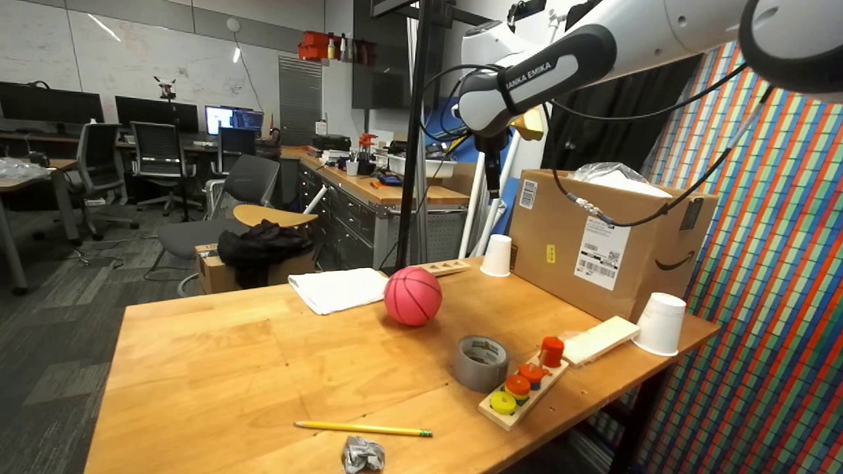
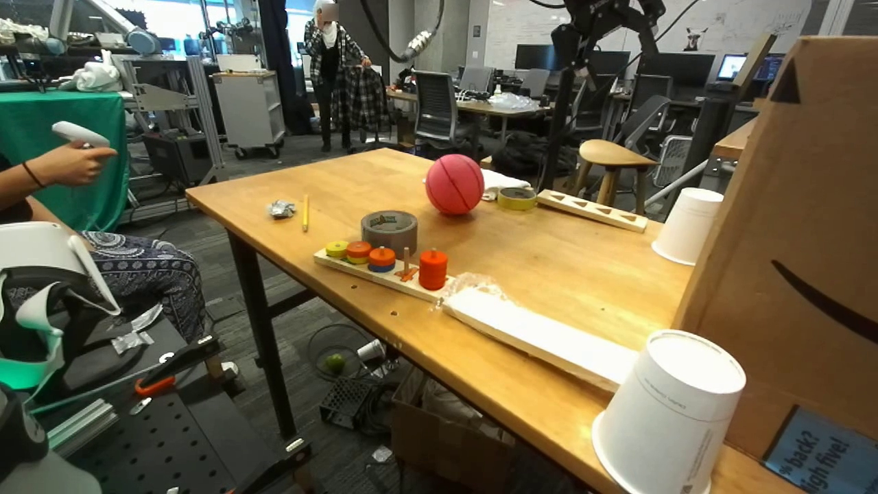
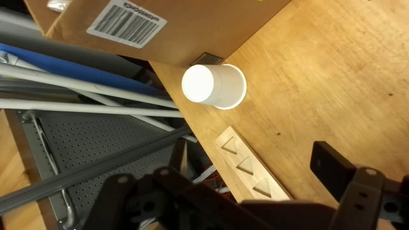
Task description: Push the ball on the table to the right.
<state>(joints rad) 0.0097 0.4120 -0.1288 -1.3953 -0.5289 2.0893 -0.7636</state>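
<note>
A pink ball point(image 1: 413, 296) with dark lines rests on the wooden table point(image 1: 217, 368), beside a white cloth point(image 1: 339, 289). The ball point(image 2: 455, 184) shows in both exterior views and is out of the wrist view. My gripper point(image 1: 492, 184) hangs high above the back part of the table, to the right of the ball in that view and apart from it. In an exterior view my gripper point(image 2: 612, 58) shows its two fingers spread. In the wrist view my gripper point(image 3: 250, 158) is open, with nothing between its fingers.
A grey tape roll point(image 1: 477, 374) and a peg toy point(image 1: 517, 386) stand near the ball. A large cardboard box point(image 1: 560, 230), upturned white cups point(image 1: 496, 255), a wooden board point(image 1: 600, 340), a slotted board point(image 3: 255, 166), a yellow tape roll point(image 2: 516, 199) and a pencil point(image 1: 362, 429) are also there.
</note>
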